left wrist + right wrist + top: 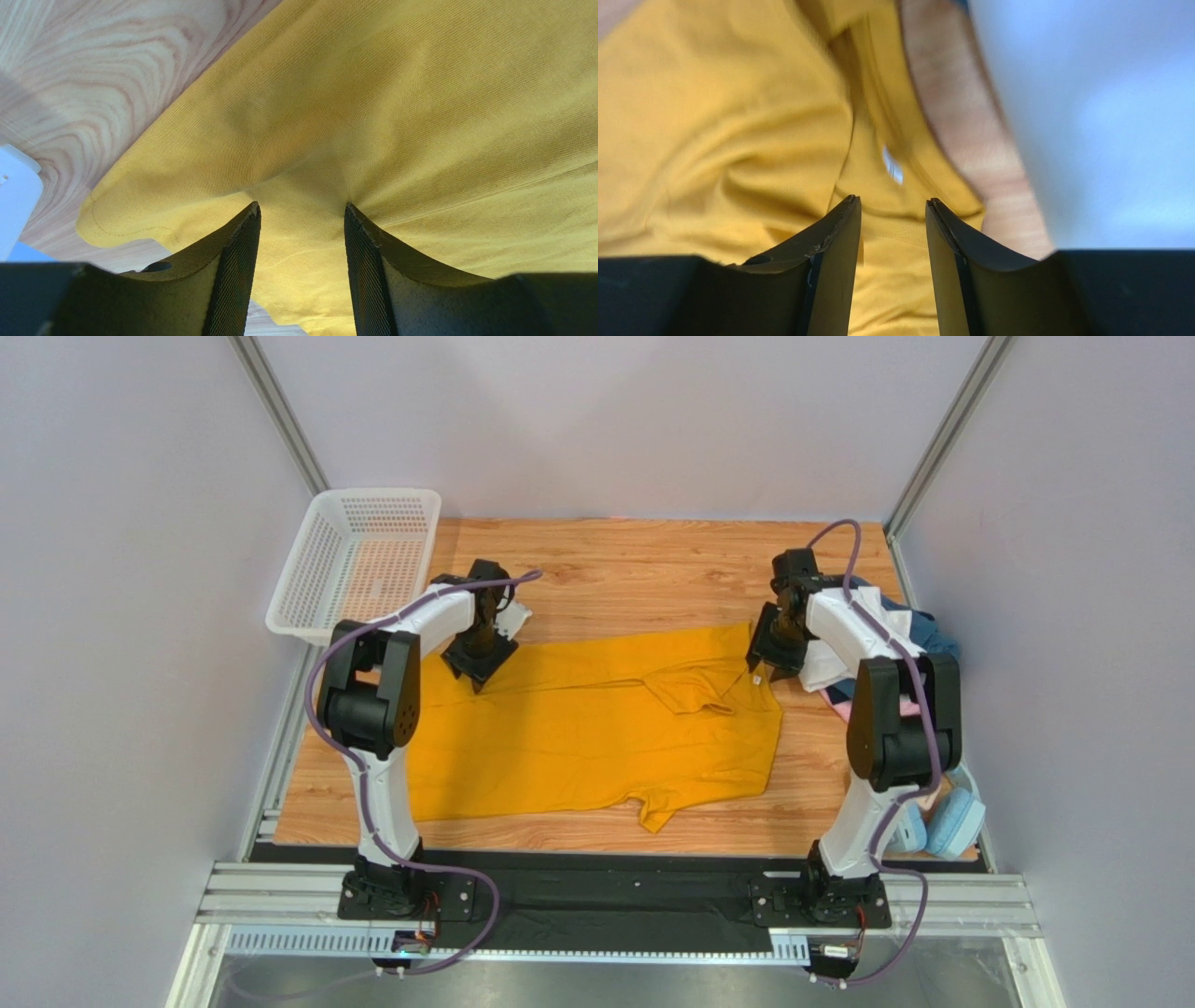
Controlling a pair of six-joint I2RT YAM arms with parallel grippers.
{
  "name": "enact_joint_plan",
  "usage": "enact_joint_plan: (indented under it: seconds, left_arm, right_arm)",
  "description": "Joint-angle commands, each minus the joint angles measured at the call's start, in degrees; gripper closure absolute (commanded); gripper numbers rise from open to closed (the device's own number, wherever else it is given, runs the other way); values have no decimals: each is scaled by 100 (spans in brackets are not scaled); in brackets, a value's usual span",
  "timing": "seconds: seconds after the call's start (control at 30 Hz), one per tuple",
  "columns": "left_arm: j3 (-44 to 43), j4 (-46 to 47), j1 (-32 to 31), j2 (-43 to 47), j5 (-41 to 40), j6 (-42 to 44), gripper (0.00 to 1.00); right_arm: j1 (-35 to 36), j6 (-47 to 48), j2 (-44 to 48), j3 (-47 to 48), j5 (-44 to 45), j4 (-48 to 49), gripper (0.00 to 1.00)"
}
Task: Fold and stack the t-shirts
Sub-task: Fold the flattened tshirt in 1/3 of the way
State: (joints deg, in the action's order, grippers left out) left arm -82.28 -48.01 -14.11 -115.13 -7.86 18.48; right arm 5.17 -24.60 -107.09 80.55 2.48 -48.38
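Note:
The mustard-yellow t-shirt [589, 735] lies spread flat across the middle of the wooden table, collar toward the right. My left gripper [474, 669] is at its far left corner. In the left wrist view the gripper [300, 206] is open, tips down on the puckered yellow cloth [421, 105]. My right gripper [765, 655] is at the collar end. In the right wrist view the gripper [892, 201] is open over the collar area of the shirt [738, 126]. A pile of other shirts, white [825, 668] and dark blue [940, 639], lies under the right arm.
A white mesh basket [358, 560] stands at the far left corner. Light-blue headphones [943, 822] lie at the near right edge. A small white object [514, 620] sits just beyond the left gripper. White cloth [1102, 105] lies right of the right gripper.

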Motion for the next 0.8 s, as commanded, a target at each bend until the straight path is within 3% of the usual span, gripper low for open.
enact_joint_plan:
  seconds: [0.0, 0.2, 0.43, 0.63, 0.77]
  left_arm:
    - [-130, -165, 31, -36, 21, 86, 46]
    - [-157, -209, 31, -27, 65, 59, 46]
    - [-165, -226, 31, -27, 21, 59, 46]
    - [-183, -235, 31, -53, 47, 50, 46]
    - [-183, -227, 31, -53, 39, 50, 46]
  right_arm:
    - [203, -238, 970, -889, -994, 276, 55]
    - [450, -414, 971, -1647, -1741, 802, 55]
    - [467, -423, 760, -1631, -1962, 909, 58]
    - [467, -370, 760, -1613, -1769, 909, 82]
    - [467, -291, 803, -1587, -1646, 795, 87]
